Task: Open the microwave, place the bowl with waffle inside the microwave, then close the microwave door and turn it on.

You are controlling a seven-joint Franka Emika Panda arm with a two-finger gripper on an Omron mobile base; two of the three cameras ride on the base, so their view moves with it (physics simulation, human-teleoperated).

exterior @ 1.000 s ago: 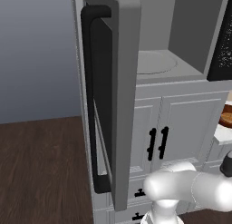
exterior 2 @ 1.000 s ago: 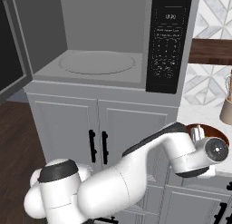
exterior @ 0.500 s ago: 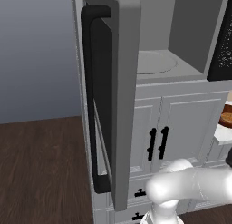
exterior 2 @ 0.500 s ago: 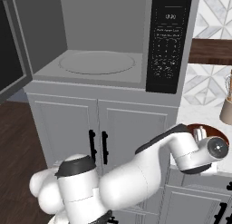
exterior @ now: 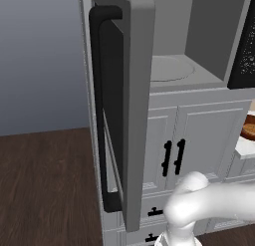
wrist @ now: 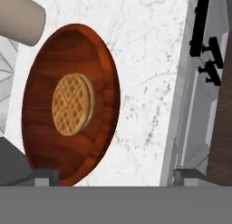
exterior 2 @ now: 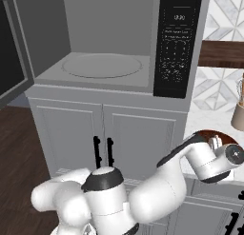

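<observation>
The gripper point(wrist: 111, 175) is closest to us. Its two fingers stand wide apart and hold nothing. One finger tip is by the near rim of the bowl point(wrist: 70, 105), and the other is off over the white counter point(wrist: 145, 82), close to its front edge

The bowl is round and reddish brown. It sits flat on the counter, with the waffle point(wrist: 72, 104) lying in its middle. A tan cup point(wrist: 20, 17) stands just past the far rim of the bowl. In the right base view the hand hangs right over the bowl point(exterior 2: 208, 134), at the counter's edge, beside the microwave point(exterior 2: 114, 44)

Farther back, the microwave door point(exterior: 122, 105) is swung wide open. You can see the long black handle point(exterior: 102, 110) on it. Inside, the round plate point(exterior 2: 102, 66) has nothing on it. The black button panel point(exterior 2: 177, 44) is on the right side

So the first job looks done: the door is open. The bowl is not picked up yet. I think the hand is about to grab it. After that the bowl must go inside, the door must be shut, and the microwave turned on
</observation>
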